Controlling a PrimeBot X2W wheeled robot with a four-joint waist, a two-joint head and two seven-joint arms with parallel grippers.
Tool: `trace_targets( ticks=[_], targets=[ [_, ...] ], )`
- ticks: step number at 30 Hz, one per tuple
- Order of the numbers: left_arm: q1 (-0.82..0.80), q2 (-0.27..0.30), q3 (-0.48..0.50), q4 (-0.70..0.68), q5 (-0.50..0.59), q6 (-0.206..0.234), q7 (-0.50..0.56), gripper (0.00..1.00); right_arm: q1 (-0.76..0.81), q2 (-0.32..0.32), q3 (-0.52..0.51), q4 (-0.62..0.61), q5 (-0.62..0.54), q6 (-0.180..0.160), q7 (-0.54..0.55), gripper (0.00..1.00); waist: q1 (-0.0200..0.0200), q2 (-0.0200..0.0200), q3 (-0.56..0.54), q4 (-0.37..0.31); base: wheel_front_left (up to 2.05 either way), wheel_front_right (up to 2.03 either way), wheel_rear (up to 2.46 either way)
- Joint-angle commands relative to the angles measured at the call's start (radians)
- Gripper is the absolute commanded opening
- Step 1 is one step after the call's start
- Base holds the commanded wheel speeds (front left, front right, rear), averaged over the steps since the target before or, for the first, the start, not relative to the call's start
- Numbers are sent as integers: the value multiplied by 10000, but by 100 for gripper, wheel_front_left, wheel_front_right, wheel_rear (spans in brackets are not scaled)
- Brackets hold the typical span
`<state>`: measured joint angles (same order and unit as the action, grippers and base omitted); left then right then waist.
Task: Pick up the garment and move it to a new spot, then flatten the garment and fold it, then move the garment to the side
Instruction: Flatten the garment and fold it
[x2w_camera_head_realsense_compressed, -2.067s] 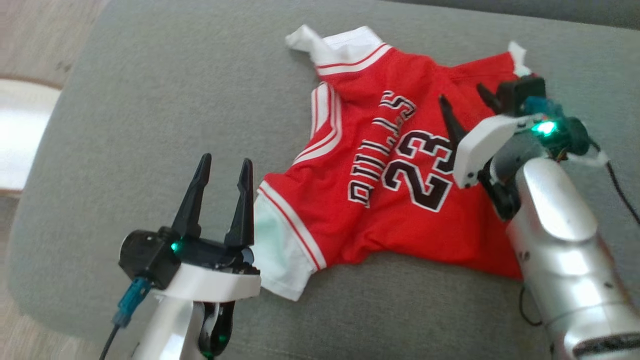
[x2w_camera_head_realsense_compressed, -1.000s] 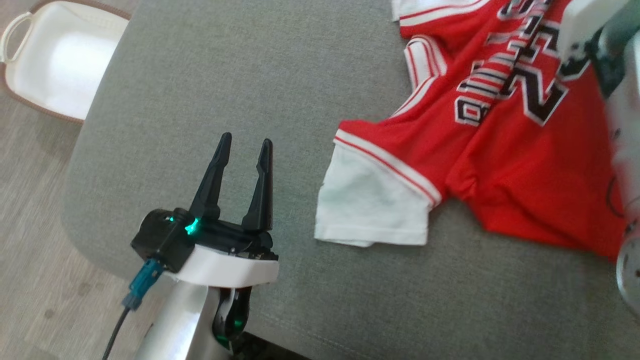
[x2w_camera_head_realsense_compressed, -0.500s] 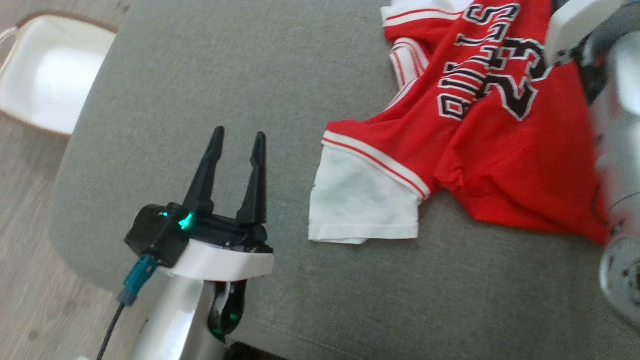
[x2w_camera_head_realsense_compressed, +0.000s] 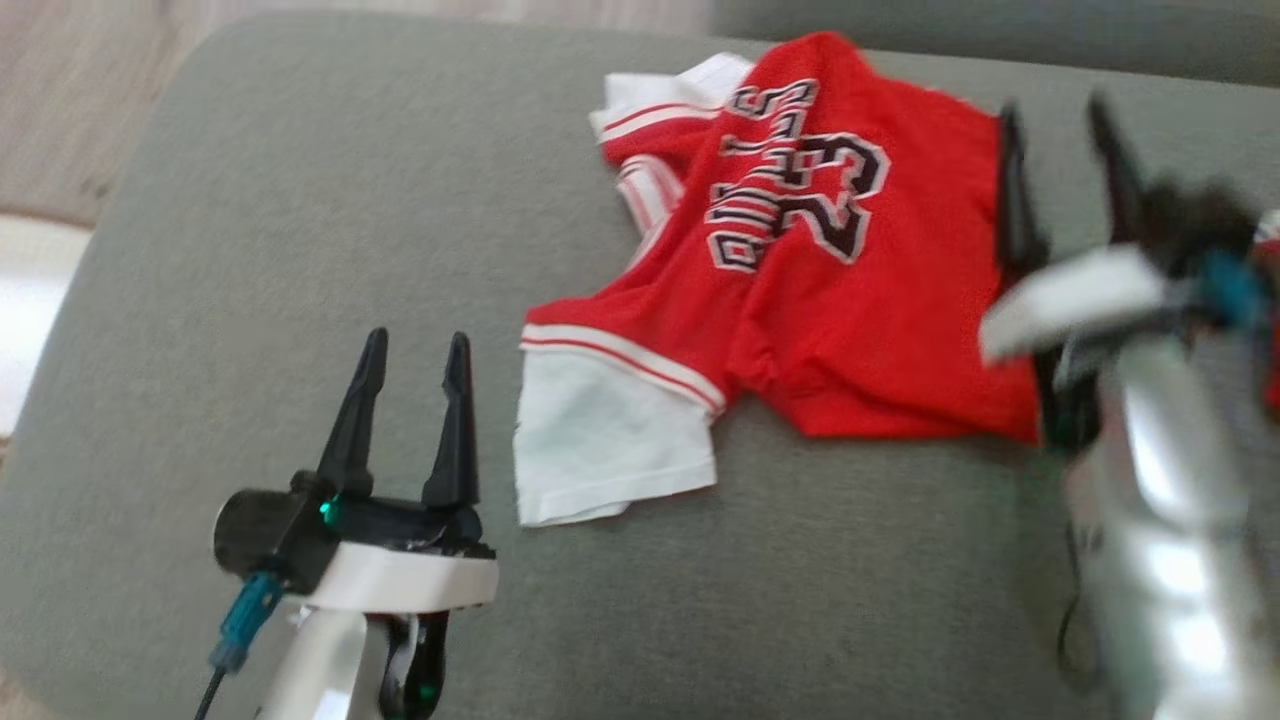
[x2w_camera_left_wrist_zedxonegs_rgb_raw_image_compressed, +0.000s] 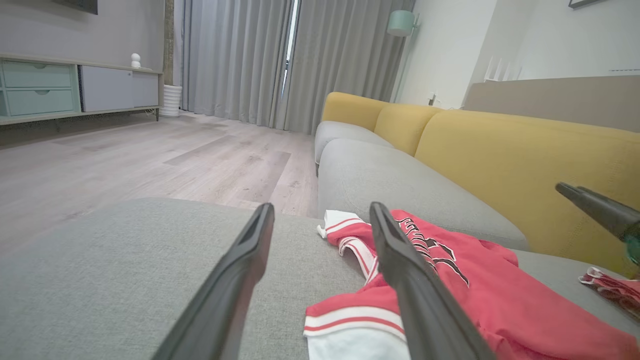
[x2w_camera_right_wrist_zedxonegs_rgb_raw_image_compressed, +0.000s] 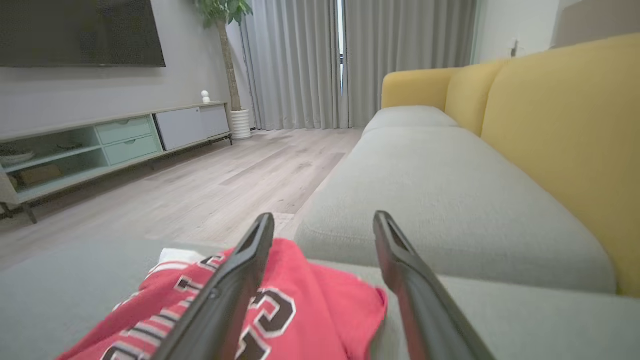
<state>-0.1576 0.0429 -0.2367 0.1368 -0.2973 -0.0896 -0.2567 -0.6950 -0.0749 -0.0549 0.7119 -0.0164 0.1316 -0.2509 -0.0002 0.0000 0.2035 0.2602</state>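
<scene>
A red sports shirt (x2w_camera_head_realsense_compressed: 830, 310) with white sleeves and the number 23 lies crumpled on a wide grey cushion (x2w_camera_head_realsense_compressed: 300, 200), from the centre of the head view up towards the upper right. One white sleeve (x2w_camera_head_realsense_compressed: 610, 440) is spread flat at its lower left corner, while the red body is bunched and its upper part looks folded over on itself. At the lower left of the frame, the left jaws stand wide open and empty, just beside the white sleeve and apart from it. At the right of the frame, blurred, the right jaws are also spread wide with nothing in them, close by the shirt's right edge. In the left wrist view a second small red cloth (x2w_camera_left_wrist_zedxonegs_rgb_raw_image_compressed: 607, 290) lies at the lower right, near the shirt but separate. With the shirt lying free, the step in hand appears to be flattening. It would likely go best if each set of jaws took an opposite edge, pinched cloth only and not the cushion cover, lifted just a little and drew outward evenly, so the bunched middle opens without dragging the shirt towards the second cloth or the cushion's rim.
</scene>
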Motion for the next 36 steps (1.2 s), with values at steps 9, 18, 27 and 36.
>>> trace_targets(
  ticks=[9,18,27,36],
  targets=[
    [370,74,845,-195,250,-156,-51,100,4774,245,1158,-4638,2027,-9,-107,100,2,0,-833,-1715,0,0,0],
    [588,74,917,-12,158,-209,-51,100,6270,245,1525,-5475,2152,-9,-108,100,2,0,-1109,-2046,0,0,0],
    [773,74,438,478,62,-266,-51,100,6281,246,1422,-5580,2184,-9,-108,100,2,0,-1239,-1923,0,0,0],
    [551,74,-26,1968,301,-251,-51,100,6147,246,1215,-5643,2282,-9,-108,100,2,0,-1009,-1773,0,0,0]
  ],
)
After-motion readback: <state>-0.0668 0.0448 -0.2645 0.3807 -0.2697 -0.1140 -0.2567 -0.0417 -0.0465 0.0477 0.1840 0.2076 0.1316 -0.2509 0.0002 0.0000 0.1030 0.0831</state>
